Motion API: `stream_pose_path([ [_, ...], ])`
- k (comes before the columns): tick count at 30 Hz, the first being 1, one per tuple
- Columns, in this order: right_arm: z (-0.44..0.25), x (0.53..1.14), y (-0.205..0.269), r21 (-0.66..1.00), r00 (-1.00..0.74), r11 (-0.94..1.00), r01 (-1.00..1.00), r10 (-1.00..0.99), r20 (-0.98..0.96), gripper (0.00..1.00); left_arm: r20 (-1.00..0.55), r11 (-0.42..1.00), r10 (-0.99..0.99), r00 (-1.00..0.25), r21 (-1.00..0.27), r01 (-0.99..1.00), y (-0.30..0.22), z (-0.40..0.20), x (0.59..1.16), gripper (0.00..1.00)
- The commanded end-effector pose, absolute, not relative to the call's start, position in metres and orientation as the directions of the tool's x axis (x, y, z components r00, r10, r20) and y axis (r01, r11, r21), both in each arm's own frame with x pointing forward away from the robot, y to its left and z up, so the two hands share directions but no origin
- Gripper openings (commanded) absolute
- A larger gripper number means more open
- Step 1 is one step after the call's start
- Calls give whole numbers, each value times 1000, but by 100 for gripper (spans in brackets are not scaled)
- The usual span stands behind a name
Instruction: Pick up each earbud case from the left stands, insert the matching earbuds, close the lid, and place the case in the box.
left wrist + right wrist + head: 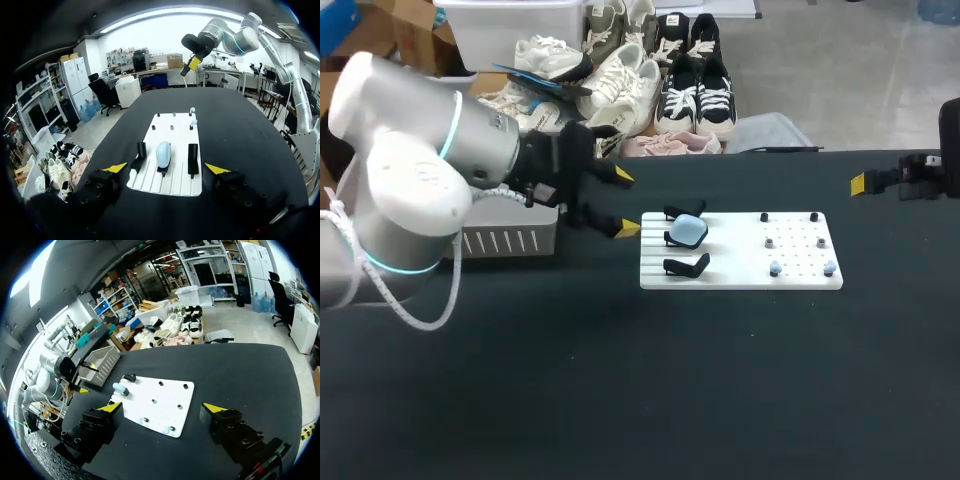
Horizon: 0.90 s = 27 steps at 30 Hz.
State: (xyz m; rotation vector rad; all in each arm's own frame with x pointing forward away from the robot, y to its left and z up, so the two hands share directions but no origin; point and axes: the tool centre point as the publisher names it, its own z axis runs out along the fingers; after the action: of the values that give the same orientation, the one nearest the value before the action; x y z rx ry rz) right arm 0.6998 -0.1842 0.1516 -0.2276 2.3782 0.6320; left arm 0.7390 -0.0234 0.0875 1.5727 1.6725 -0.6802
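A white board lies mid-table with three black stands along its left side. Only the middle stand holds a light blue earbud case; the far stand and the near stand are bare. Small earbuds sit on pegs on the board's right half. My left gripper is open just left of the board, facing the case, which lies ahead between the open fingers of my left gripper. My right gripper hangs open far to the right, and the board lies ahead of my right gripper.
A pale slatted box stands at the table's back left, partly hidden by my left arm, and shows as the box in the right wrist view. Bare black tabletop surrounds the board.
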Motion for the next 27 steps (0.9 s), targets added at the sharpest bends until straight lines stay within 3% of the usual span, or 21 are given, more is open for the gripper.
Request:
stream_pose_path([
  [1, 151, 700, -185, 383, -767, 866, -320, 0, -641, 100, -802, 102, 597, 15, 94, 990, -41, 71, 750, 100],
  [27, 151, 700, -185, 383, -767, 866, -320, 0, -641, 100, -820, 54, 572, 1, 38, 998, -81, 34, 766, 100],
])
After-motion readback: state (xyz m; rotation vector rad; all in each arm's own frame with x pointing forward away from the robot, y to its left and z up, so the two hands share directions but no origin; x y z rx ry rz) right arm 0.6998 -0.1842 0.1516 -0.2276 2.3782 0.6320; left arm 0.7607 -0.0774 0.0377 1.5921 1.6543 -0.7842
